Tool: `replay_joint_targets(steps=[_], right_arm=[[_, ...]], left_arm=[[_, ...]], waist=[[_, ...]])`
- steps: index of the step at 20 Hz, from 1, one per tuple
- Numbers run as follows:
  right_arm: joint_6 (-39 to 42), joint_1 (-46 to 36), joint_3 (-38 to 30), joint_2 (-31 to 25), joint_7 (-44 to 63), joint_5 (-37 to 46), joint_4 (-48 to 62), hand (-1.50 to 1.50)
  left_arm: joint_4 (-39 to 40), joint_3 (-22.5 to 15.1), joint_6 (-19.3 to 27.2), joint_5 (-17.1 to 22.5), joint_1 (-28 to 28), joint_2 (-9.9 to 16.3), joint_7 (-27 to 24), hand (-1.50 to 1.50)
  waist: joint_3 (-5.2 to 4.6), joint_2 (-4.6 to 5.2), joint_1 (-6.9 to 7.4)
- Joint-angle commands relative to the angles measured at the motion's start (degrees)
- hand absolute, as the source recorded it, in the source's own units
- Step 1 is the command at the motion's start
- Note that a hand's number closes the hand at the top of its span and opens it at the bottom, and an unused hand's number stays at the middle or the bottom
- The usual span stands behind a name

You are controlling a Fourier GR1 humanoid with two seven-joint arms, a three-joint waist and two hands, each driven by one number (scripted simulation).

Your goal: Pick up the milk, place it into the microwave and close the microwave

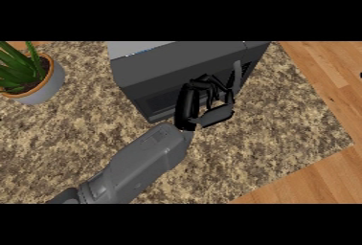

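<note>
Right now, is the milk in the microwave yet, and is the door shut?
Done, maybe: no milk shows on the counter, so it may already be inside the microwave or hidden behind the hand; I cannot tell. In hand: the left hand is at the microwave's front, beside the grey handle of its door, which is shut. Left: nothing, that door is already shut.

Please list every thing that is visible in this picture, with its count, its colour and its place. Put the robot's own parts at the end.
Dark grey box-shaped microwave: one, upper centre, on the counter.
Green leafy plant in a round grey pot: one, upper left corner, partly cut by the edge.
Speckled beige stone counter top: one, fills most of the view.
Light brown wooden floor: right side and lower right corner.
Milk: not visible.
Grey forearm: one, from lower left.
Black hand: one, fingers curled, at the microwave's front.
</note>
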Motion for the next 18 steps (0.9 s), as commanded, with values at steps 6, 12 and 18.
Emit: replay_joint_targets(steps=[6,12,18], right_arm=[[2.51,-0.65,0.64,-0.83,0.2,-3.6,-0.13,-1.5],[3.24,-0.36,1.43,-2.03,1.32,-5.92,-1.05,-1.5],[2.64,0.29,-0.26,-3.72,1.69,-7.13,-1.84,-1.5]], left_arm=[[8.77,-0.96,0.72,-0.17,-4.97,0.03,3.55,1.5],[10.77,-1.32,3.65,1.73,-3.57,0.03,5.18,1.5],[12.49,-2.4,6.83,3.49,-1.81,0.03,5.57,1.5]], waist=[[0.25,0.62,-0.34],[0.01,0.31,1.14],[-0.11,-0.39,3.11]])
